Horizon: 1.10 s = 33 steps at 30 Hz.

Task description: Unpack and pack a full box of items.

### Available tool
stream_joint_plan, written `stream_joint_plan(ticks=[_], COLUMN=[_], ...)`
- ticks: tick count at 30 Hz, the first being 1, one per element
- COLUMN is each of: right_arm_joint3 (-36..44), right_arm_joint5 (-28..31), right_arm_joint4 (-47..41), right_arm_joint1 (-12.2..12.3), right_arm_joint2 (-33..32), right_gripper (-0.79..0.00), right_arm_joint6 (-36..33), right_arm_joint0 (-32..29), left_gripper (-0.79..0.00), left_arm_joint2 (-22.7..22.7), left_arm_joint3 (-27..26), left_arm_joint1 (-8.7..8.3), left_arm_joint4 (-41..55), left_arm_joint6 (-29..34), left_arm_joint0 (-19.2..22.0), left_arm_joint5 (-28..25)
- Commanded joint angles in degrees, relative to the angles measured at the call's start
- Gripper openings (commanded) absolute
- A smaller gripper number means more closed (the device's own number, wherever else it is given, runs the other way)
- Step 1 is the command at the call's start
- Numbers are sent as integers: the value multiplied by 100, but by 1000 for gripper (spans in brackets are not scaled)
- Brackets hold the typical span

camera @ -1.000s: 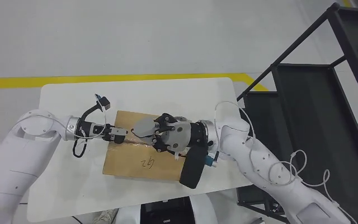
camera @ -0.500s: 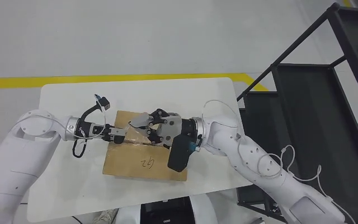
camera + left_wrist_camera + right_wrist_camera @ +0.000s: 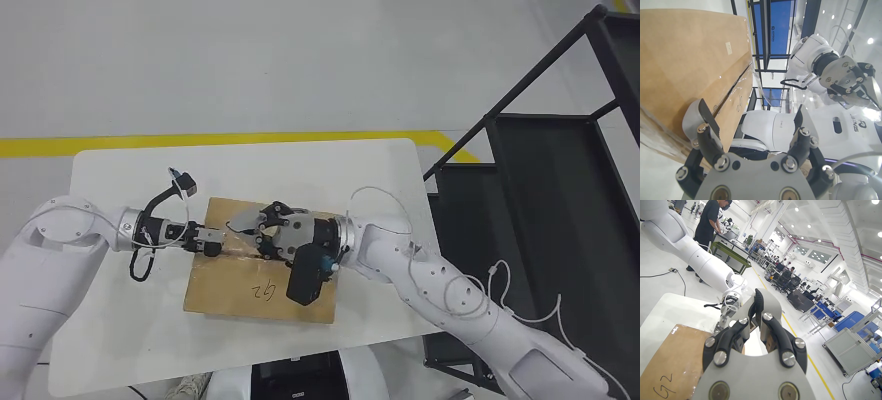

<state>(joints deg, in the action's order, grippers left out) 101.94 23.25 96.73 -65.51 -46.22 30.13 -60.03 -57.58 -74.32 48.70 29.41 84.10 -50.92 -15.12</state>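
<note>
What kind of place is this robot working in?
Most likely a big factory hall or robot workshop: a yellow floor line runs past the table, rows of desks with office chairs fill the hall, and blue machine cabinets stand under high ceiling lights.

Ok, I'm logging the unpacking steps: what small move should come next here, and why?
Probably the right pincer should pull the clear tape farther off the cardboard box: it is shut on a lifted strip, the seam lies closed, and the left pincer stands open by the box.
</note>
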Motion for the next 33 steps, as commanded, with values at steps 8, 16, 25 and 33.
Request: stream_joint_plan(ticks=[8,16,25,33], right_arm_joint3=[-455,-506,-482,-411], right_arm_joint5=[-33,5,38,42], right_arm_joint4=[38,61,51,67], right_arm_joint1=[-59,-85,-144,-142], right_arm_joint2=[65,-1,-27,-162], right_gripper=[-785,-785,-785,-785], right_arm_joint6=[145,229,256,333], right_arm_joint0=[-38,-44,74,-19], left_gripper=[0,0,0,0], left_arm_joint2=[-166,-878,-2024,-2207], left_arm_joint3=[25,-396,-1240,-1855], left_arm_joint1=[1,-162,-455,-495], left_arm_joint4=[181,418,143,-844], left_arm_joint6=[-107,-524,-1052,-2141], left_arm_joint0=[-40,-555,-1738,-2179], left_arm_joint5=[-84,-54,544,919])
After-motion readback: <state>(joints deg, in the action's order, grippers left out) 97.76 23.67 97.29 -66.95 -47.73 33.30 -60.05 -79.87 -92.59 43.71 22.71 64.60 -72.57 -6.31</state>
